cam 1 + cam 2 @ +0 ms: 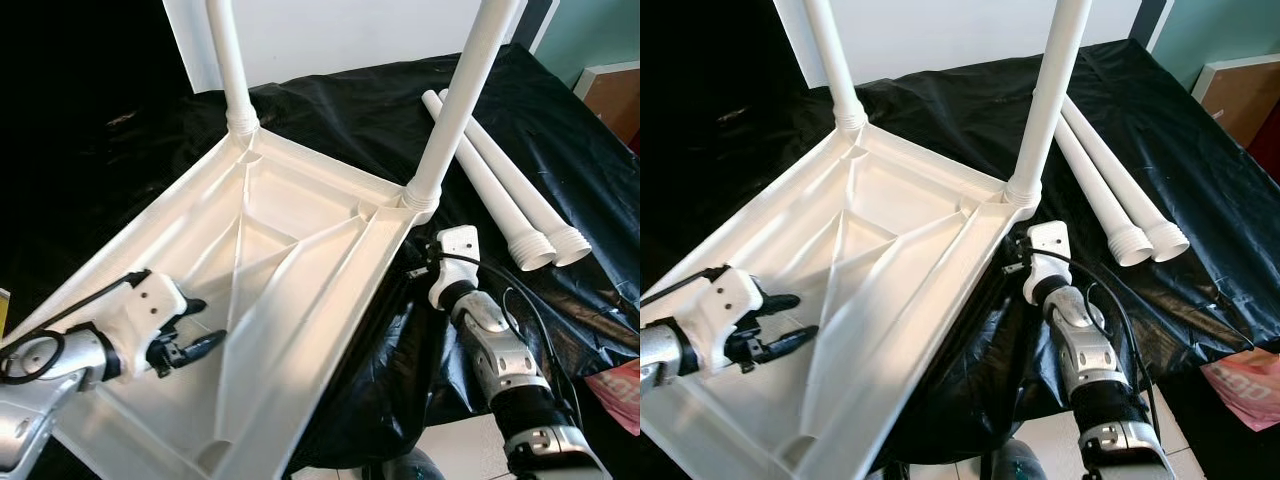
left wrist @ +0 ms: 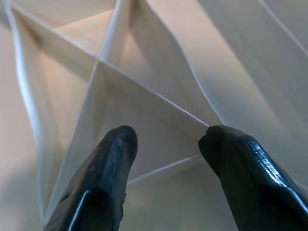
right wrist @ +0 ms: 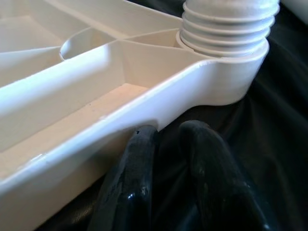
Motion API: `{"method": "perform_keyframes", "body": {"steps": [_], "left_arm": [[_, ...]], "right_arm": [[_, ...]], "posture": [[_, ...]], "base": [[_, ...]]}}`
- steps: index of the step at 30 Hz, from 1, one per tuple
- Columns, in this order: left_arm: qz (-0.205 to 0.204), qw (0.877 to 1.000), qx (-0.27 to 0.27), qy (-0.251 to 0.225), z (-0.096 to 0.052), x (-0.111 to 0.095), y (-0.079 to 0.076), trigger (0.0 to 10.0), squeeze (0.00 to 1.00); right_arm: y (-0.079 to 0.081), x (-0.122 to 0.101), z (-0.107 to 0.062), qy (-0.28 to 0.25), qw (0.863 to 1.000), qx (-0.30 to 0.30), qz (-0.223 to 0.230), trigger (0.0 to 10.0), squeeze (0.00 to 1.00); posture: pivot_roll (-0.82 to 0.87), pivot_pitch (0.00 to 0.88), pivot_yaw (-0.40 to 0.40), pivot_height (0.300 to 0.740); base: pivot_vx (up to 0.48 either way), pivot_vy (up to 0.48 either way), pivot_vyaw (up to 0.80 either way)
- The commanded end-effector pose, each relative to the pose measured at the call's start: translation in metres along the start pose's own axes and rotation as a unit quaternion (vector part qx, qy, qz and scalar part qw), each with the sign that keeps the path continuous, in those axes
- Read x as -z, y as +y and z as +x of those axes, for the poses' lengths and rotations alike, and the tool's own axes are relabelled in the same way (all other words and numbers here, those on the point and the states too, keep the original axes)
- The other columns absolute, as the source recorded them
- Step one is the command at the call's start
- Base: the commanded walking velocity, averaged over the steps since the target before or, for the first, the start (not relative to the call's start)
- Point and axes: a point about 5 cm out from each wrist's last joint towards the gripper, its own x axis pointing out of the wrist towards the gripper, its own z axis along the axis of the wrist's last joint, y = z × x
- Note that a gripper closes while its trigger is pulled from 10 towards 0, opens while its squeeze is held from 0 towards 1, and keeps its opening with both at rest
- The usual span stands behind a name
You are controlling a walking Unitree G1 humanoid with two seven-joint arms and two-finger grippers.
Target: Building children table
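The white tabletop (image 1: 270,300) lies upside down on a black plastic sheet (image 1: 560,160), its ribbed underside up. Two legs are already screwed in at the tabletop's far corners: the far-left leg (image 1: 228,60) and the far-right leg (image 1: 470,90). Two loose legs (image 1: 500,190) lie side by side on the sheet, just beyond that far-right corner, threaded ends toward the robot.

The left gripper (image 1: 195,330) hovers over the tabletop's near-left part, fingers spread and empty above a rib. The right gripper (image 3: 168,159) sits low at the tabletop's right rim, just below the far-right corner socket, fingers close together with nothing between them, one touching the rim.

The job looks half done. The next move likely calls for the right gripper to reach for a loose leg and bring its threaded end to a near corner socket.
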Motion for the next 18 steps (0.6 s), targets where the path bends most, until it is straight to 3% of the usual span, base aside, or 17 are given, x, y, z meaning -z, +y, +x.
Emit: {"method": "perform_keyframes", "body": {"steps": [1,3,5,6,9,10,14,16,18], "left_arm": [[-0.017,0.993,0.118,-0.014,0.012,0.0,-0.026,10.0,0.0],[-0.014,0.989,0.137,-0.047,0.024,-0.011,-0.034,10.0,0.0],[-0.014,0.989,0.137,-0.047,0.024,-0.011,-0.034,10.0,0.0],[-0.013,0.988,0.143,-0.062,0.034,-0.017,-0.038,10.0,0.0],[-0.01,0.987,0.144,-0.073,0.041,-0.021,-0.04,10.0,0.0],[-0.002,0.99,0.112,-0.084,0.051,-0.025,-0.031,10.0,0.0],[0.01,0.992,0.084,-0.091,0.057,-0.028,-0.024,10.0,0.0],[0.012,0.994,0.027,-0.104,0.061,-0.033,-0.005,10.0,0.0],[0.012,0.994,0.02,-0.107,0.06,-0.035,-0.002,10.0,0.0]], "right_arm": [[0.015,-0.002,0.005,-0.008,0.999,-0.038,0.0,10.0,0.0],[0.016,-0.005,0.014,-0.01,0.999,-0.047,-0.004,10.0,0.0],[0.016,-0.005,0.014,-0.01,0.999,-0.047,-0.004,10.0,0.0],[0.017,-0.006,0.021,-0.009,0.999,-0.052,-0.007,10.0,0.0],[0.017,-0.007,0.025,-0.008,0.998,-0.054,-0.013,10.0,0.0],[0.015,-0.008,0.028,-0.007,0.999,-0.048,-0.018,10.0,0.0],[0.013,-0.008,0.029,-0.006,0.999,-0.043,-0.024,10.0,0.0],[0.001,-0.01,0.026,-0.008,0.999,-0.016,-0.033,10.0,0.0],[-0.004,-0.011,0.025,-0.011,0.999,-0.005,-0.035,10.0,0.0]], "posture": [[0.07,0.162,-0.015,0.74],[0.07,0.155,-0.02,0.74],[0.07,0.155,-0.02,0.74],[0.06,0.149,-0.02,0.74],[0.06,0.145,-0.022,0.74],[0.05,0.136,-0.024,0.74],[0.05,0.132,-0.026,0.74],[0.04,0.124,-0.025,0.74],[0.04,0.124,-0.025,0.74]], "base": [[0.0,0.0,0.0],[0.0,0.0,0.0],[0.0,0.0,0.0],[0.0,0.0,0.0],[0.0,0.0,0.0],[0.0,0.0,0.0],[0.0,0.0,0.0],[0.0,0.0,0.0],[0.0,0.0,0.0]]}}
